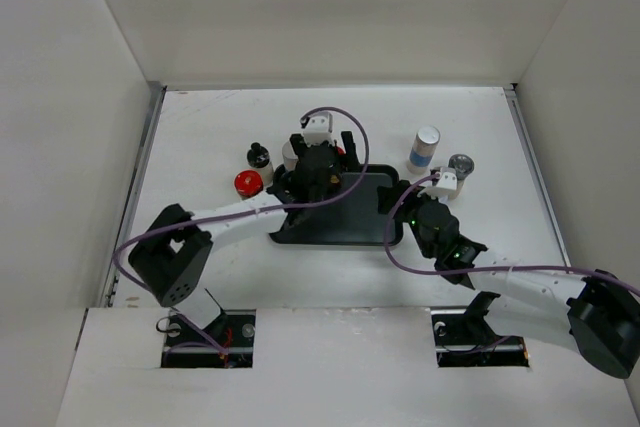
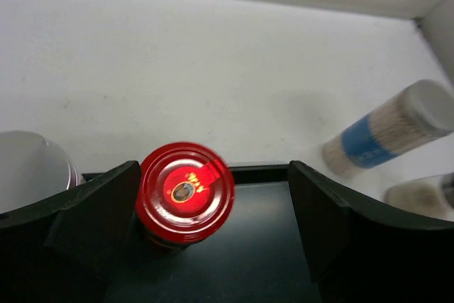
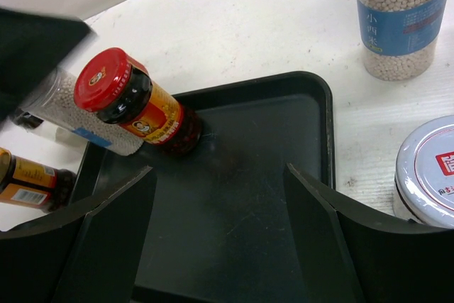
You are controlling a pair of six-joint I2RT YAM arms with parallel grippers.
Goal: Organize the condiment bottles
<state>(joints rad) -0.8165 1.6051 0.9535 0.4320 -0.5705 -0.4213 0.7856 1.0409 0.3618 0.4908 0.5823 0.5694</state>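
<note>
Red-capped jar [image 2: 184,193], inside spread left claw [image 2: 214,184]

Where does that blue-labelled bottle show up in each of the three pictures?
Top external: the blue-labelled bottle stands on the table just past the black tray's far right corner.
Left wrist: the bottle, at the right edge.
Right wrist: the bottle, top right, cap cut off.
Shared landmark: the black tray.

A white desk [image 1: 200,137] sits boxed in by a plain white back wall [image 1: 340,7] and side walls [image 1: 60,127], evenly and softly lit.
</note>
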